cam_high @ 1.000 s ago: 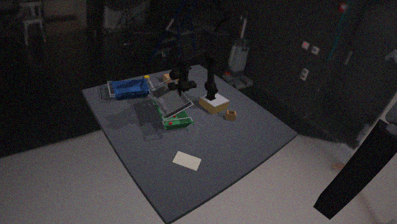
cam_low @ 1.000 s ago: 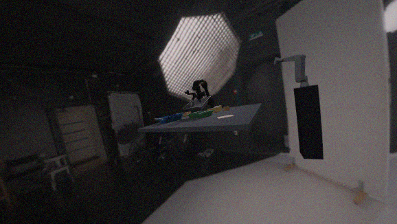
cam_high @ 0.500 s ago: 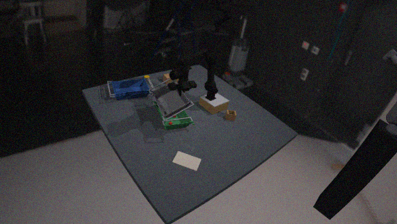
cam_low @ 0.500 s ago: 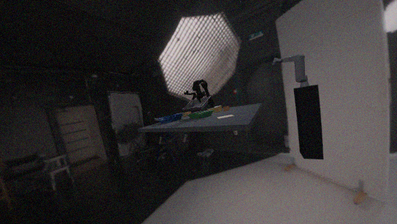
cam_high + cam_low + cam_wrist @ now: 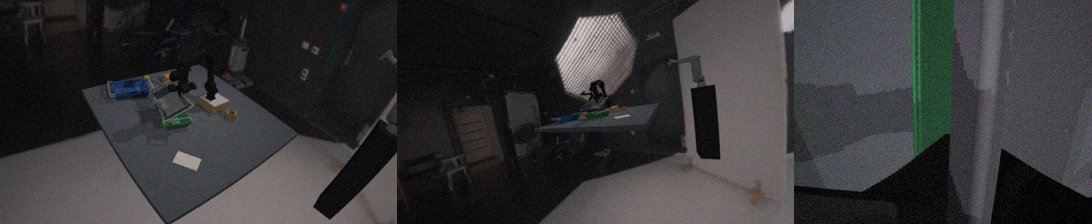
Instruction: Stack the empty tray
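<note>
The loaded green tray [image 5: 178, 123] [image 5: 597, 115] stands on the table [image 5: 213, 151], with a red block [image 5: 170, 123] showing in it and a pale wire bar [image 5: 180, 119] along its near part. My gripper [image 5: 179, 86] [image 5: 590, 94] [image 5: 962, 144] is shut on the rim of the empty grey tray [image 5: 170, 102] [image 5: 597, 104] [image 5: 988, 90]. It holds the grey tray tilted, far edge raised, right above the green tray. In the wrist view a strip of the green tray [image 5: 934, 63] shows beside the gripped rim. Whether the grey tray touches the bars is hidden.
A blue tray [image 5: 130, 88] [image 5: 565, 119] lies at the back left. A white-topped wooden block [image 5: 214, 103] under the arm's base and a small wooden box [image 5: 231, 115] stand to the right. A white card [image 5: 186, 160] lies toward the front.
</note>
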`<state>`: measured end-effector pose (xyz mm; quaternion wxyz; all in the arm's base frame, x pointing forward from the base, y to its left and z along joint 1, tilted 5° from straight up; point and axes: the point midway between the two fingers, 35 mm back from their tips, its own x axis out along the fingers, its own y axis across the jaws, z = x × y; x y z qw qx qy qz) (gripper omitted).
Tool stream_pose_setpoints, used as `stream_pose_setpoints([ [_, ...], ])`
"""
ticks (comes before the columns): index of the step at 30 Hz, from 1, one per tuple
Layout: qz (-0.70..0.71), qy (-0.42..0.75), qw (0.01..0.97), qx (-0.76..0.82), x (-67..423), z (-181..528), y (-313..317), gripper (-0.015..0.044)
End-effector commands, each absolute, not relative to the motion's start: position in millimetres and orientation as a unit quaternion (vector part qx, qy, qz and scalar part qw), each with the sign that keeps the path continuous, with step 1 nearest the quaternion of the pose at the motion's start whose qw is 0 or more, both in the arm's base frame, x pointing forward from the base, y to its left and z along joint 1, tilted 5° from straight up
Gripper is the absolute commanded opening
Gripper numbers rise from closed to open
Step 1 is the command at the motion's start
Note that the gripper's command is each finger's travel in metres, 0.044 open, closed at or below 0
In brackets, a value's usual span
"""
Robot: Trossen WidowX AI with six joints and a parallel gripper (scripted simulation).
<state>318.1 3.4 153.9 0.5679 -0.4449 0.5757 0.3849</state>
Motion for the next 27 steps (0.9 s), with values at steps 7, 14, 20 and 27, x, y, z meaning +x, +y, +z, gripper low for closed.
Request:
stream_pose_setpoints([
  [7,0.378,0.57,0.575,-0.449,320.2,143.6,2.2,0.0],
  [14,0.378,0.57,0.575,-0.449,319.3,134.0,2.0,0.0],
  [20,0.378,0.57,0.575,-0.449,317.2,130.5,2.5,0.0],
  [27,0.378,0.57,0.575,-0.449,312.3,124.9,3.8,0.0],
])
